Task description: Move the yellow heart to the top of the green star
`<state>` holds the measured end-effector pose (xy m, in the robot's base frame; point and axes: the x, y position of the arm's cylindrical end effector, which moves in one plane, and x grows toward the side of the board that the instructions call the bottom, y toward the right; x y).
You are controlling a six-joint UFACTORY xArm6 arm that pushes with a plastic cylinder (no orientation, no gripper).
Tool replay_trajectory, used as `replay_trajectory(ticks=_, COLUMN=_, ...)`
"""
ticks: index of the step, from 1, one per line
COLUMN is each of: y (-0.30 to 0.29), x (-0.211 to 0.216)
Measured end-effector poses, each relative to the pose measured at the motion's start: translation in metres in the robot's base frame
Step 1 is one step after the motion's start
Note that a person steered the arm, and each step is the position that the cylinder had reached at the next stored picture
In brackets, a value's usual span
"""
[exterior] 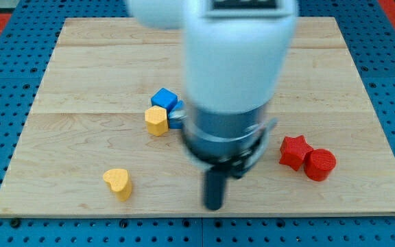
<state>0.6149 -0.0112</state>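
My tip, a rod with no jaws to spread, stands right of the small yellow heart block near the wooden table's bottom edge; no green star shows, so the task seems barely begun.

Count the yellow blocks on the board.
2. The yellow heart sits near the view's bottom left, apart from everything. Another yellow block touches the blue blocks near the centre. The arm may hide more.
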Motion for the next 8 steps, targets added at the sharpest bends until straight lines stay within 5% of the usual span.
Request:
replay_trajectory(ticks=2, y=-0.116, x=-0.009)
replay_trajectory(ticks=5, y=-0.170, x=-0.082)
replay_trajectory(ticks=6, y=-0.152, x=-0.092)
replay_trajectory(ticks=8, y=0.028, x=-0.121)
